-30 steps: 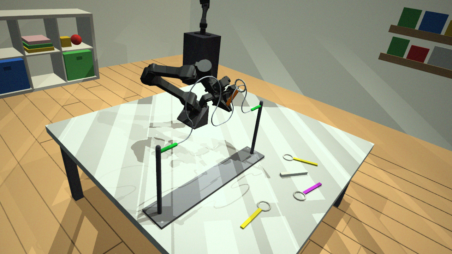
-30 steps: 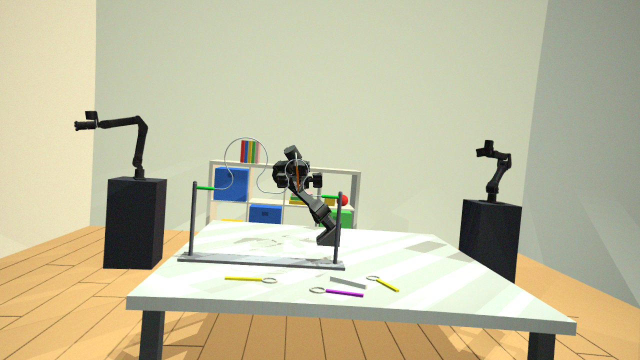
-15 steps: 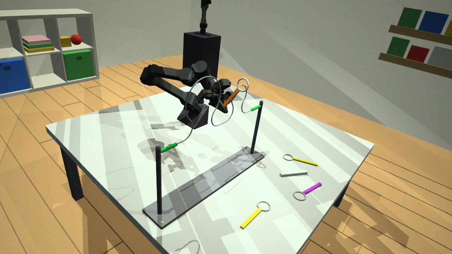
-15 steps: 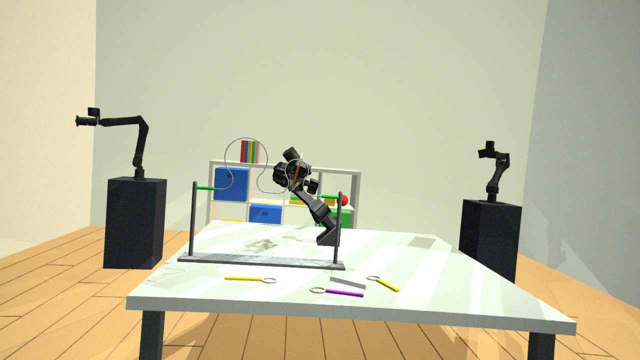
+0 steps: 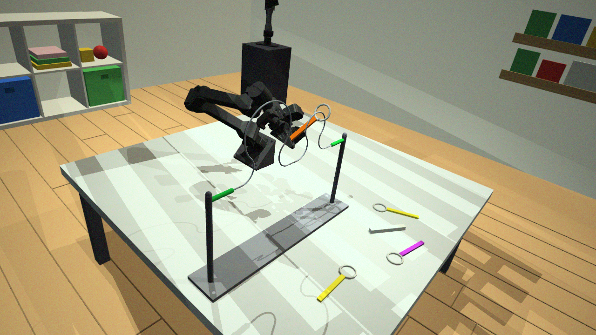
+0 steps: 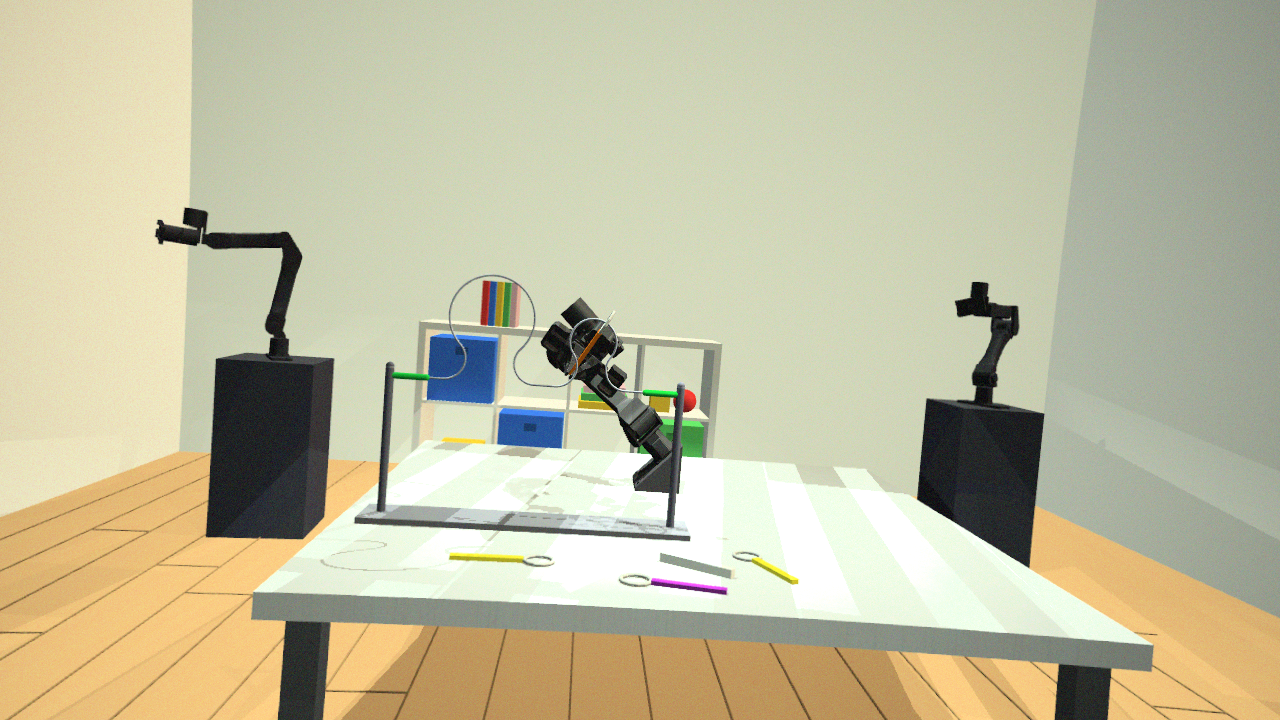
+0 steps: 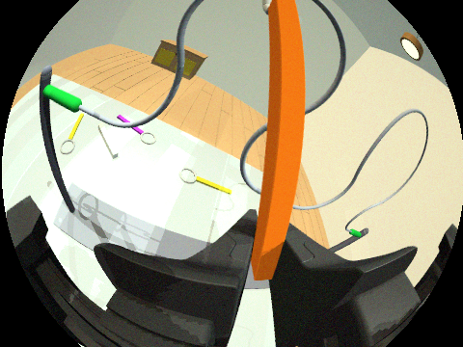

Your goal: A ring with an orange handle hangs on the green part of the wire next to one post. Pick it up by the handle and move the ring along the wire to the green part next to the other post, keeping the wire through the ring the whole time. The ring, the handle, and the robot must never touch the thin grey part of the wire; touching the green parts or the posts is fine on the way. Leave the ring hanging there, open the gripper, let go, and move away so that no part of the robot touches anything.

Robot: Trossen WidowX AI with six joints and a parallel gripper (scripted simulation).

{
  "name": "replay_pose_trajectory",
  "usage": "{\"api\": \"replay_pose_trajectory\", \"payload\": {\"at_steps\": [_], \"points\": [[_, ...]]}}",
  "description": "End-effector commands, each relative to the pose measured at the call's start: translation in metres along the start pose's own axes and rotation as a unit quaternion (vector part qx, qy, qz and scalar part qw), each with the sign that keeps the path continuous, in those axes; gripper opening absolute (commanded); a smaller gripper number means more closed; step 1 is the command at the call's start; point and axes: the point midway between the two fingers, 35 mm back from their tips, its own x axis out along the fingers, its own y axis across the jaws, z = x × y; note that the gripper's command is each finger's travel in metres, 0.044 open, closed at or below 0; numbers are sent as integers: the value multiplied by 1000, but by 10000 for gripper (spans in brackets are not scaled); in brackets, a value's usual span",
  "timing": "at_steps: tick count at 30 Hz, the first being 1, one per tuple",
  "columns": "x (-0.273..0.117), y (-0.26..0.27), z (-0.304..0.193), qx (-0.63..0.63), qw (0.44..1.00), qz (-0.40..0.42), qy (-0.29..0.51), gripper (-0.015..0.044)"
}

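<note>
My gripper (image 5: pixel 292 139) (image 6: pixel 573 368) (image 7: pixel 259 217) is shut on the lower end of the orange handle (image 5: pixel 303 128) (image 6: pixel 585 351) (image 7: pixel 285 120). The handle slants up to the pale ring (image 5: pixel 329 112) (image 6: pixel 613 315), which is at the top of the small hump of the grey wire (image 5: pixel 273 100) (image 6: pixel 491 275) (image 7: pixel 180 53). The wire appears to pass through the ring; I cannot tell the gap. The ring is nearly edge-on in the exterior view and mostly out of the wrist view. The nearest green part (image 5: pixel 337 142) (image 6: pixel 660 393) (image 7: pixel 63 97) is by the right post (image 5: pixel 338 170) (image 6: pixel 675 456).
The other green part (image 5: pixel 222 194) (image 6: pixel 411 376) (image 7: pixel 356 233) is by the left post (image 5: pixel 209 237) (image 6: pixel 385 438), beyond the large hump. Two yellow-handled rings, a magenta-handled ring (image 5: pixel 411 248) (image 6: pixel 687 586) and a grey bar (image 5: pixel 387 229) (image 6: pixel 696 565) lie on the table.
</note>
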Motion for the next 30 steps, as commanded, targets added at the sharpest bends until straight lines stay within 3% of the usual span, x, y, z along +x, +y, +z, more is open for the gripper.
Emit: {"api": "replay_pose_trajectory", "payload": {"at_steps": [1, 30], "points": [[1, -6, -1, -40, 999, -22, -4, -150], [-2, -48, 13, -314, 933, -174, -39, -150]]}}
